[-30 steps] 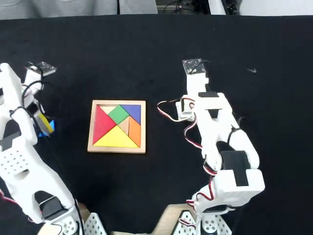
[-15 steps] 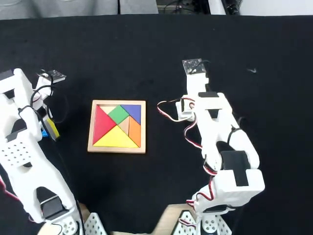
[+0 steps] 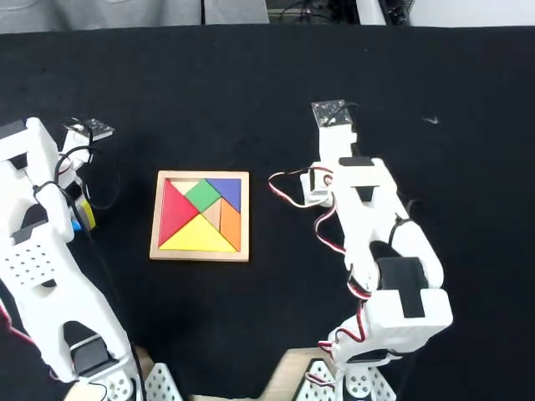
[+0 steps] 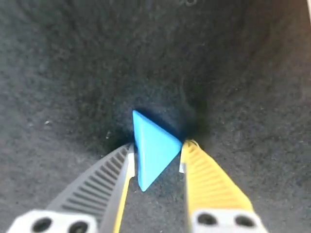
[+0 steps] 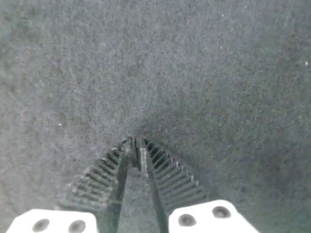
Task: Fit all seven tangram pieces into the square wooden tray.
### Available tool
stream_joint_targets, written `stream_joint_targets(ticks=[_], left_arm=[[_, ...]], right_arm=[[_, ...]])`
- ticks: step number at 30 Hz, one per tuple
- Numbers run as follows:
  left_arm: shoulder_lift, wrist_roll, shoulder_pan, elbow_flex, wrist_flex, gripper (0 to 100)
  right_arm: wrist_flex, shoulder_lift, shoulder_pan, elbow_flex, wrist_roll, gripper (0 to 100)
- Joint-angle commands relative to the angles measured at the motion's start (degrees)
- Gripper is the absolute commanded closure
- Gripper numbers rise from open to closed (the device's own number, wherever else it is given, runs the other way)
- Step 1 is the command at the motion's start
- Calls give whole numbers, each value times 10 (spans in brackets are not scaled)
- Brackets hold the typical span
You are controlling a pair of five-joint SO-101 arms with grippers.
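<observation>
Now that the left arm has shifted during the last second, its end effector (image 4: 156, 155) is closing on the small light-blue triangular tangram piece (image 4: 154, 148). The piece is down on the black-clothed desk (image 3: 251, 83), well left of the square wooden tray (image 3: 155, 217). Six coloured pieces (image 3: 201, 238) fill that tray apart from a pale gap (image 3: 184, 185), so I'd judge lifting comes next. Right of the tray, the right end effector (image 5: 135, 145) is clenched, empty.

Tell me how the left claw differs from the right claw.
The left claw is closing on a light blue triangular piece; the right claw is shut on nothing. The left claw has one yellow finger; the right claw's are both dark. Both hang over the black cloth.
</observation>
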Motion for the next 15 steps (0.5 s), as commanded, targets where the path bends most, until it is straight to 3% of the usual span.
stream_joint_targets(ticks=[1,6,15], left_arm=[[2,32,15,-14,17,887],[2,44,29,-95,111,891],[-90,79,41,-85,114,891]], right_arm=[[-8,-2,4,-23,-4,987],[-8,-2,4,-23,-4,987],[-8,-2,4,-23,-4,987]])
